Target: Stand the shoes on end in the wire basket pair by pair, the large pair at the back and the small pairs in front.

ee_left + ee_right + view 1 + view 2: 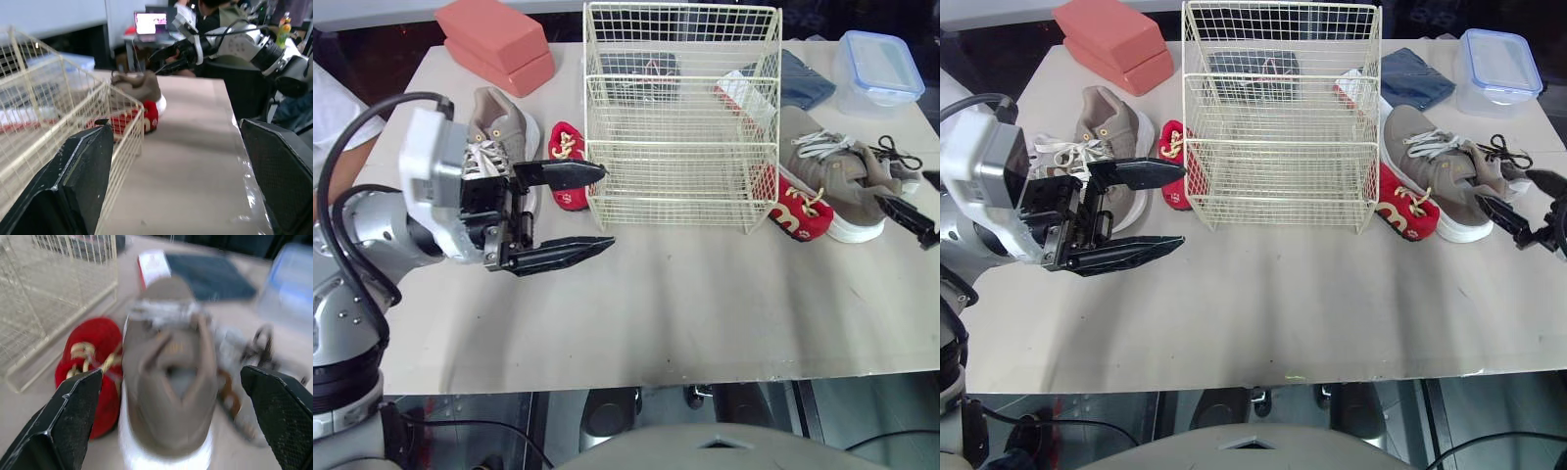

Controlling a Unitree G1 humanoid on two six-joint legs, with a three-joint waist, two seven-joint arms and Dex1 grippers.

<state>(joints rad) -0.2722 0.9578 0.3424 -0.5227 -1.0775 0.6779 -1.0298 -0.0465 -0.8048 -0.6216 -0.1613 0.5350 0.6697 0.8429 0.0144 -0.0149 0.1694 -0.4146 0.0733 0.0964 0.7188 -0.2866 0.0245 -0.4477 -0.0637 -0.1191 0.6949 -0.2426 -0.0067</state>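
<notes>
Overall, the wire basket (680, 117) stood empty at upper centre of the head view. One taupe shoe (499, 127) and a small red shoe (568, 162) lay on the table (705, 313) to its left, and a second taupe shoe (837, 176) and second red shoe (798, 208) lay to its right. The left gripper (605, 208) hung at centre left near the basket's lower left corner, fingers spread wide and empty, while the right gripper (1506, 187) sat at the right edge beside the second taupe shoe, fingers parted wide and gripping nothing.
</notes>
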